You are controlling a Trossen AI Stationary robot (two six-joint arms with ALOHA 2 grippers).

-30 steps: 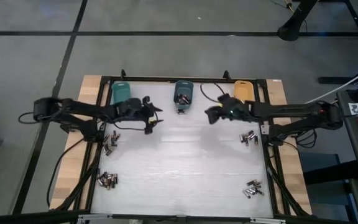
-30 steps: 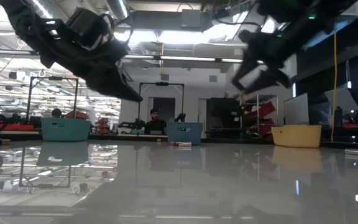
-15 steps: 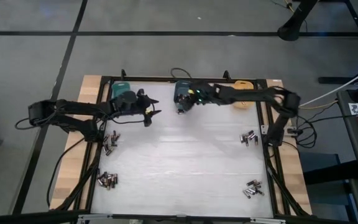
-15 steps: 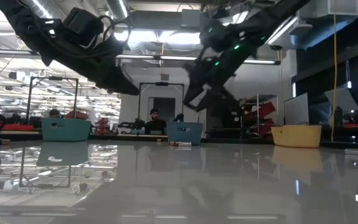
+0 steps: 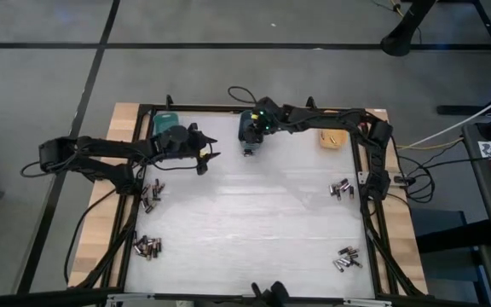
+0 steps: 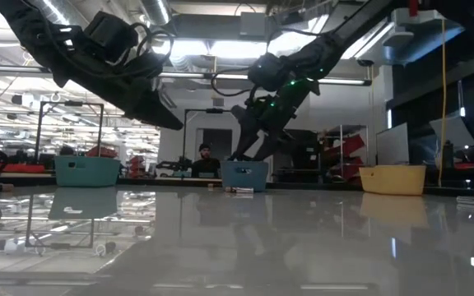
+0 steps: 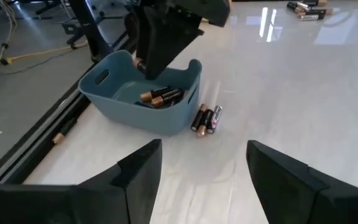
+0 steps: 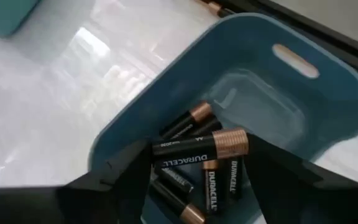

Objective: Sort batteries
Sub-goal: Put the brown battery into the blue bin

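- Blue rounded plastic bin (image 8: 303, 118) at the table's far edge, black copper-capped batteries (image 8: 191, 127) lying inside.
- Right gripper (image 5: 251, 128) directly over that bin, fingers spread, one black copper-banded battery (image 8: 201, 148) between them.
- Left gripper (image 5: 207, 153) just beside the teal bin (image 5: 165, 126), jaws parted, holding nothing.
- Loose cells (image 7: 207, 118) touching the blue bin's outer wall.

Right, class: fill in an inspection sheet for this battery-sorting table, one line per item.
Surface: white table, glossy.
Job's things: batteries in the blue bin; three more beside it; loose piles near the table's corners.
Clutter: teal bin, yellow bin.
Grippers: right gripper over the blue bin, battery between its fingers; left gripper open, empty.
Cables: along the arms.
Surroundings: person seated behind.
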